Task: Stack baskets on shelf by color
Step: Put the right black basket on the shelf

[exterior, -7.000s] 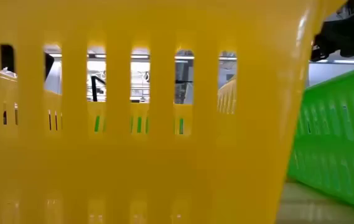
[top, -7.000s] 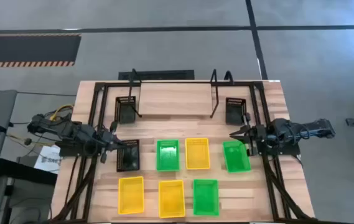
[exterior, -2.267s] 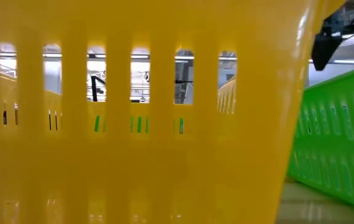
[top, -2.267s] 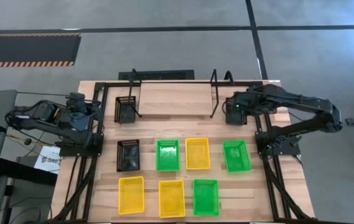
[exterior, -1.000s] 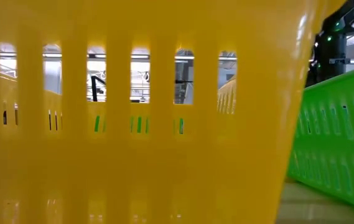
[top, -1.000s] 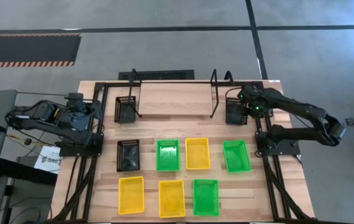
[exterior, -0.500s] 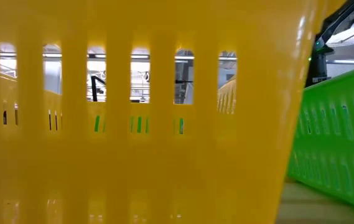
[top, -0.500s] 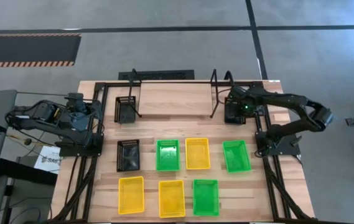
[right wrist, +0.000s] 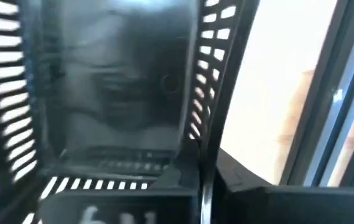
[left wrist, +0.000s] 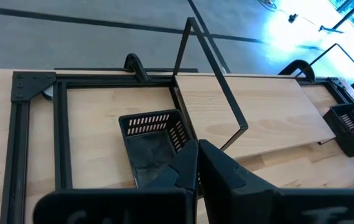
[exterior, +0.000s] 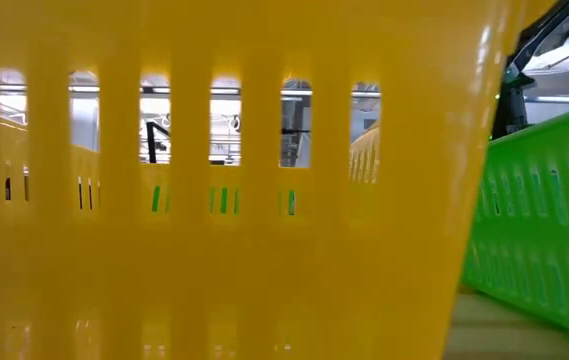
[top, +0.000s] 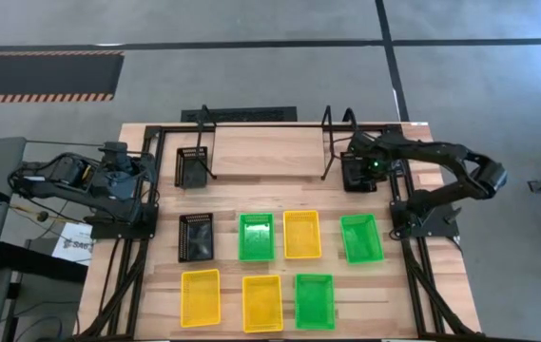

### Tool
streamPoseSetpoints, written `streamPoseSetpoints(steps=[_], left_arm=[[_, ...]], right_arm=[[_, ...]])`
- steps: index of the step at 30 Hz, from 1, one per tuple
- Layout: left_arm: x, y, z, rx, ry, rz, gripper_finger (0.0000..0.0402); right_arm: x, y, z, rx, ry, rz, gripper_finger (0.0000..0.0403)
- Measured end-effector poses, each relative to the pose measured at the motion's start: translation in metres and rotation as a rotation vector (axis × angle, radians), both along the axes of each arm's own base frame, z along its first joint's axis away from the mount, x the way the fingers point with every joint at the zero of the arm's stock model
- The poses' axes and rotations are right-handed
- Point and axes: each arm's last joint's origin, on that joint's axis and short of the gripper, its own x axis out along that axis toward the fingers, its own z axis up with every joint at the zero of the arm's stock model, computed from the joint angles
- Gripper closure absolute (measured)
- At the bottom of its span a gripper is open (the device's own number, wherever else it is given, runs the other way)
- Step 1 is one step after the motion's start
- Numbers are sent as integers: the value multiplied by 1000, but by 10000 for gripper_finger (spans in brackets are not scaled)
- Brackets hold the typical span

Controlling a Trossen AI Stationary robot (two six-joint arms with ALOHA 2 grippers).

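A black basket (top: 356, 174) sits at the table's far right beside the shelf's thin tube (top: 328, 144). My right gripper (top: 369, 165) points down at it and is shut on its wall. Another black basket (top: 193, 167) (left wrist: 153, 139) stands at the far left, by the shelf's other end (left wrist: 217, 87). One more black basket (top: 196, 237) lies in the middle row with green (top: 256, 236), yellow (top: 301, 234) and green (top: 361, 237) ones. My left gripper (left wrist: 198, 163) is shut and holds nothing, raised at the table's left side. My right gripper comes from above, pointing down, at the black basket's long wall (right wrist: 206, 146) on the table's right side, near a corner. One finger (right wrist: 180, 180) is inside the basket and the other (right wrist: 242, 182) outside, the wall between them. The basket rests flat on the table.
Yellow (top: 201, 297), yellow (top: 261, 302) and green (top: 314, 300) baskets form the near row. A large black frame (top: 152, 180) edges the wooden table. In the low view a yellow basket wall (exterior: 214, 200) fills most of the picture, next to a green basket wall (exterior: 544, 230).
My right gripper has sunk down onto the far right black basket and shifted toward the table's far side, the arm's elbow folding in. The baskets lie where they were.
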Motion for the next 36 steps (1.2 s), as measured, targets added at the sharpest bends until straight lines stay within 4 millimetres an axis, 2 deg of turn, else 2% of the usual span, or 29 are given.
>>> streamPoseSetpoints(steps=[4, 7, 13, 19, 22, 26, 30, 33, 36], left_arm=[[0, 0, 0, 0, 0, 0, 401], [0, 0, 0, -4, 1, -3, 401], [0, -1, -1, -14, 18, -24, 401], [0, -1, -1, -11, 23, -28, 401], [0, -1, -1, -11, 22, -28, 402], [0, -1, -1, -11, 22, -28, 401], [0, -1, -1, -11, 22, -28, 402], [0, -1, -1, -17, 30, -39, 401], [1, -2, -2, -37, 60, -80, 401]], right_arm=[[-5, 5, 16, -20, -6, 19, 394], [-9, 12, 41, -56, -4, 35, 396], [-11, 34, 112, -207, -142, 58, 398], [-12, 58, 187, -384, -421, 102, 398], [-8, 66, 217, -463, -511, 135, 398], [13, 68, 246, -550, -629, 196, 398], [49, 62, 265, -619, -744, 280, 398], [79, 54, 268, -634, -777, 288, 398], [109, 44, 257, -611, -774, 246, 398]])
